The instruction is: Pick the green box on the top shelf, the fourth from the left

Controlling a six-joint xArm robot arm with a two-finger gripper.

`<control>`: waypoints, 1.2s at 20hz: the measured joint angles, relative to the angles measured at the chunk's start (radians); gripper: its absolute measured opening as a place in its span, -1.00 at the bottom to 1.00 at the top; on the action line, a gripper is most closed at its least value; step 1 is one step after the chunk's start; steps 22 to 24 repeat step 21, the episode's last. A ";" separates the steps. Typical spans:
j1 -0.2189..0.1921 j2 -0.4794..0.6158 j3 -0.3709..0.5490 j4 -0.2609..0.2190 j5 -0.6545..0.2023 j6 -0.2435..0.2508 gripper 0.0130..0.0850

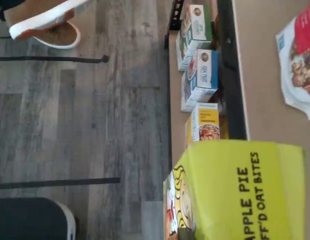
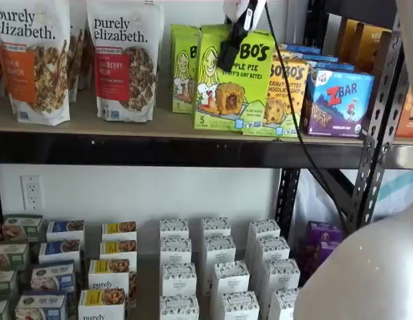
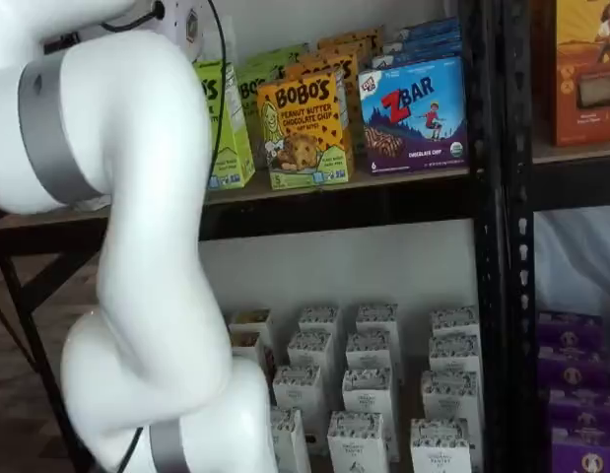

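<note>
The green box (image 2: 233,83) stands at the front of the top shelf (image 2: 126,127), lime green with "APPLE PIE" and a cartoon blonde woman. My gripper (image 2: 227,60) hangs from the top edge in a shelf view. One black finger lies across the upper front face of the box, and the other finger is hidden, so I cannot tell if it is closed on the box. The wrist view shows the box's top face (image 1: 235,190) very close, over the shelf board (image 1: 265,100). In a shelf view the arm hides most of the box (image 3: 224,128).
A second green box (image 2: 184,67) stands just left, a yellow-orange peanut butter box (image 2: 286,93) and a blue ZBar box (image 2: 339,100) just right. Granola bags (image 2: 123,60) stand further left. Small boxes (image 2: 213,280) fill the lower shelf. The white arm (image 3: 137,246) fills the left of a shelf view.
</note>
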 joint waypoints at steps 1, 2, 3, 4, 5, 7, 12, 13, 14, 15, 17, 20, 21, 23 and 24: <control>-0.003 -0.008 0.006 0.001 0.006 -0.002 -0.89; -0.006 -0.014 0.012 0.000 0.013 -0.005 -0.89; -0.008 -0.022 0.019 0.000 0.016 -0.007 -0.89; -0.011 -0.030 0.027 -0.001 0.018 -0.010 -0.89; -0.013 -0.037 0.034 -0.001 0.018 -0.012 -0.89; -0.018 -0.050 0.047 -0.001 0.020 -0.017 -0.89; -0.029 -0.077 0.072 -0.001 0.034 -0.027 -0.89; -0.032 -0.083 0.076 0.000 0.037 -0.029 -0.89; -0.035 -0.088 0.081 0.002 0.040 -0.031 -0.89; -0.039 -0.094 0.086 0.005 0.042 -0.034 -0.89; -0.044 -0.107 0.097 0.008 0.042 -0.038 -0.89; -0.046 -0.118 0.106 0.007 0.042 -0.040 -0.89; -0.047 -0.120 0.107 0.007 0.044 -0.040 -0.89; -0.047 -0.120 0.107 0.007 0.044 -0.040 -0.89; -0.047 -0.120 0.107 0.007 0.044 -0.040 -0.89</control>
